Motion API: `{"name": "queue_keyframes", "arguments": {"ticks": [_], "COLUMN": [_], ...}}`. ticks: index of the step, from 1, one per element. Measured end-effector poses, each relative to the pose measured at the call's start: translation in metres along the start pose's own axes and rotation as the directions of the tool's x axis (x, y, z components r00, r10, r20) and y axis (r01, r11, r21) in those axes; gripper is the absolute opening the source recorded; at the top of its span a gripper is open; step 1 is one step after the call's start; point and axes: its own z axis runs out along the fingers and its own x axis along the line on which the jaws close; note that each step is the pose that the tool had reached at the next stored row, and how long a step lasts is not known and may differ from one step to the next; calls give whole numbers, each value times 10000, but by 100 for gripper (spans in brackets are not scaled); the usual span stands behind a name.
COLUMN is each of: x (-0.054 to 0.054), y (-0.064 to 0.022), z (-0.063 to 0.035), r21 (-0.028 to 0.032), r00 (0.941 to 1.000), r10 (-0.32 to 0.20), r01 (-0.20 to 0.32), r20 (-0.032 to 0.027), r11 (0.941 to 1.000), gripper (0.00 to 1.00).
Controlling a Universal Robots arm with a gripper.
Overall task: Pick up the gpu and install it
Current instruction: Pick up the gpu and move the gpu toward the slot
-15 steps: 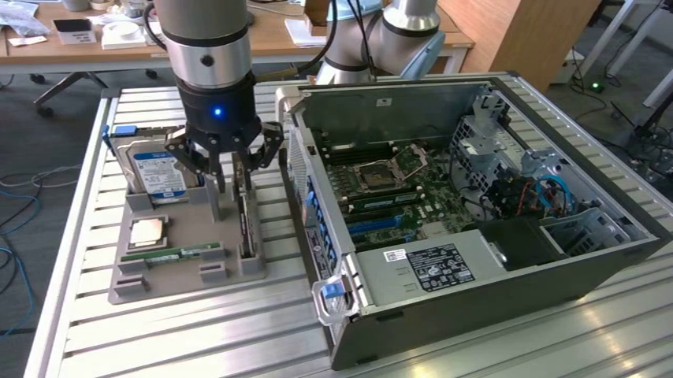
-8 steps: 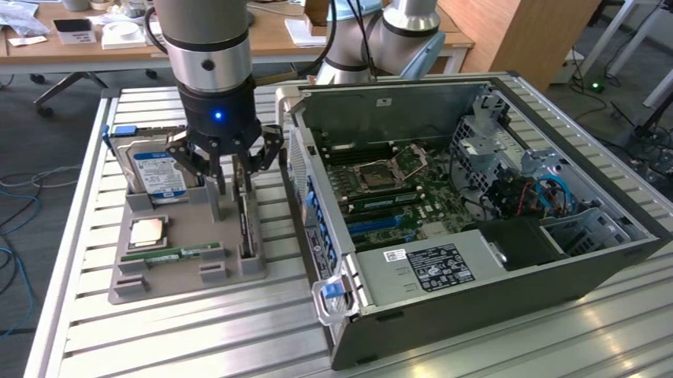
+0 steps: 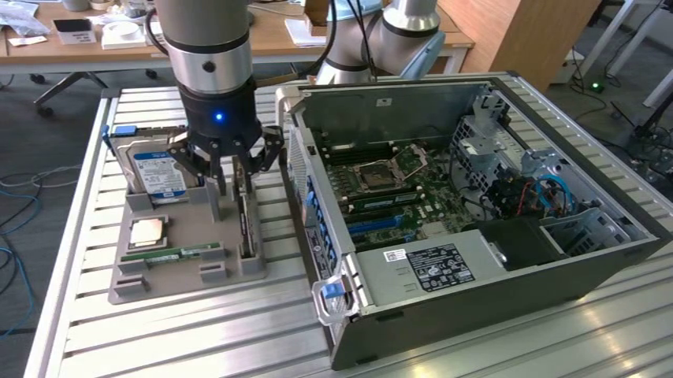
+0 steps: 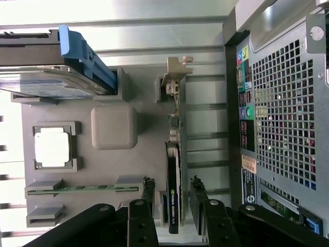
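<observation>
The gpu (image 3: pixel 247 232) is a thin dark card standing on edge in a slot of the grey holder tray (image 3: pixel 169 285). My gripper (image 3: pixel 233 189) hangs right over it. In the wrist view the gpu (image 4: pixel 174 154) is seen edge-on, its silvery bracket (image 4: pixel 175 72) at the far end. The gripper (image 4: pixel 172 181) is open and straddles the card, with one of the fingers (image 4: pixel 149 190) on each side and a small gap between each finger and the board.
The tray also holds a hard drive (image 3: pixel 158 169) with a blue-white label, a processor (image 3: pixel 147 231) and a green memory stick (image 3: pixel 173 256). The open computer case (image 3: pixel 589 272) lies close on the exterior view's right, motherboard (image 3: pixel 389 189) exposed.
</observation>
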Motion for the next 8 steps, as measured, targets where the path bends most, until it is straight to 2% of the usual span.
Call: {"name": "queue_keyframes", "arguments": {"ticks": [8], "x": [1], "y": [-3], "z": [56], "r21": [1], "r00": [10000], "r10": [-1], "r01": [1], "r20": [-1], "r11": [10000], "gripper": [42]}}
